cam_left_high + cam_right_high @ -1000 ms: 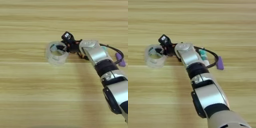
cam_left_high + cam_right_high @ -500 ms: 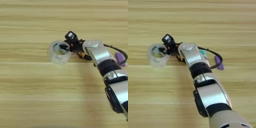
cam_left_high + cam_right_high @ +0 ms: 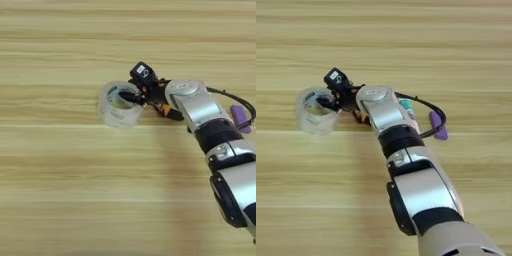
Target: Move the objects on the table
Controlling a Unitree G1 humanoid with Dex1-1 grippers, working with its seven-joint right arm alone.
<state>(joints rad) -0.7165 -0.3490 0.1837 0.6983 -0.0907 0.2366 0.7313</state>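
- One clear tape roll (image 3: pixel 119 103) lies flat on the table (image 3: pixel 60 190), a little left of centre.
- The right gripper (image 3: pixel 131 92) reaches it from the right, one black finger (image 3: pixel 131 97) dipping inside the roll's ring at its right rim; whether the fingers are clamped on the wall, I cannot tell.
- A small purple block (image 3: pixel 438 125) lies to the right, beside a black strap (image 3: pixel 426 105).
- A white-and-teal glue stick (image 3: pixel 407 107) peeks out beside the forearm.

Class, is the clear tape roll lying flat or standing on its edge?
Flat: the clear tape roll lies with its round hole facing up, and one black finger of the right gripper reaches into it.
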